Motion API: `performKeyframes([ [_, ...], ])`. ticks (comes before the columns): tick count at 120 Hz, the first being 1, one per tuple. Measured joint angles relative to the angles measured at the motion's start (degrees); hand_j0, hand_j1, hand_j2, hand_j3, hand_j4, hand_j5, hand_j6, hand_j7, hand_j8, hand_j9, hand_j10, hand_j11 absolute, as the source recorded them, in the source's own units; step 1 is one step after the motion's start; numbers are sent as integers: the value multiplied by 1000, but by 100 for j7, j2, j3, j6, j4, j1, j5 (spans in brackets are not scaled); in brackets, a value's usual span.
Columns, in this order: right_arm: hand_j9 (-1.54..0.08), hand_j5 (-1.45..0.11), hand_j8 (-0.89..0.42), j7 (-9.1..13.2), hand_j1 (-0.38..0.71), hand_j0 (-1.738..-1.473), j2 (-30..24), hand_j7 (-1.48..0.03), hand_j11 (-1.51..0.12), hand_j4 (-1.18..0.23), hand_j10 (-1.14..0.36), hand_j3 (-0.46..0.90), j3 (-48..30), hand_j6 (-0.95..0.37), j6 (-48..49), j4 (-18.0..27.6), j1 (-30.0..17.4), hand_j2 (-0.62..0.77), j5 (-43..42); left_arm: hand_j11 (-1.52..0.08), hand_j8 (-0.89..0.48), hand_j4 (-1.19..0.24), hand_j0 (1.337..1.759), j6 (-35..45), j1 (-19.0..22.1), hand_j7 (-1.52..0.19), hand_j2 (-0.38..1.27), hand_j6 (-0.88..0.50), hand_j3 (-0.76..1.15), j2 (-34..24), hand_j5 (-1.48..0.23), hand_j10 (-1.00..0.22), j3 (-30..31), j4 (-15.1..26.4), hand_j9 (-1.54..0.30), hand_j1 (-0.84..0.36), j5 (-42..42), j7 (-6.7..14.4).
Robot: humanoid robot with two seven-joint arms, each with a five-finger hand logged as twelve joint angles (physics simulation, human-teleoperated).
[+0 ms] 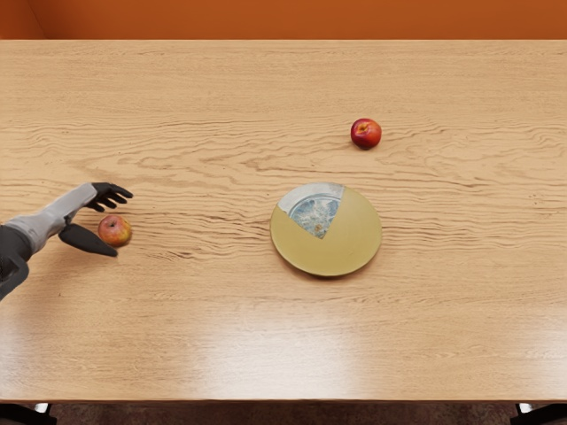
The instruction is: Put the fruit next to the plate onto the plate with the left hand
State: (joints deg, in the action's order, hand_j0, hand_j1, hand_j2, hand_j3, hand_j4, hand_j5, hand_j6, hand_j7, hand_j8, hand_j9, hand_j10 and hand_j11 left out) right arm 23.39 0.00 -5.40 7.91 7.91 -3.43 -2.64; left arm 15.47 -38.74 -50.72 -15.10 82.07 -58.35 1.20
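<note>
A small reddish-orange apple (115, 230) lies on the wooden table at the left, well away from the plate. My left hand (100, 218) comes in from the left edge and brackets this apple: the fingers (110, 196) are spread behind it and the thumb (87, 240) lies in front, not closed on it. The round yellow plate (341, 243) with a blue-grey wedge pattern rests near the table's middle. A second, redder apple (365, 133) sits just beyond the plate, up and to the right. The right arm is out of view.
The wooden table (283, 336) fills the view, with an orange wall along its far edge. Nothing else stands between the left apple and the plate.
</note>
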Motion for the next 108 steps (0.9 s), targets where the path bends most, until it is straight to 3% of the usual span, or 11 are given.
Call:
performKeyframes([
  [108, 0, 0, 0, -1, -349, -1658, 0, 0, 0, 0, 0, 0, -1, 0, 0, 0, 6, 0, -1, -540, -420, -420, 1658, -20, -175, -541, 89, -420, 0, 212, -541, -419, 35, 86, -541, -145, -3, 576],
])
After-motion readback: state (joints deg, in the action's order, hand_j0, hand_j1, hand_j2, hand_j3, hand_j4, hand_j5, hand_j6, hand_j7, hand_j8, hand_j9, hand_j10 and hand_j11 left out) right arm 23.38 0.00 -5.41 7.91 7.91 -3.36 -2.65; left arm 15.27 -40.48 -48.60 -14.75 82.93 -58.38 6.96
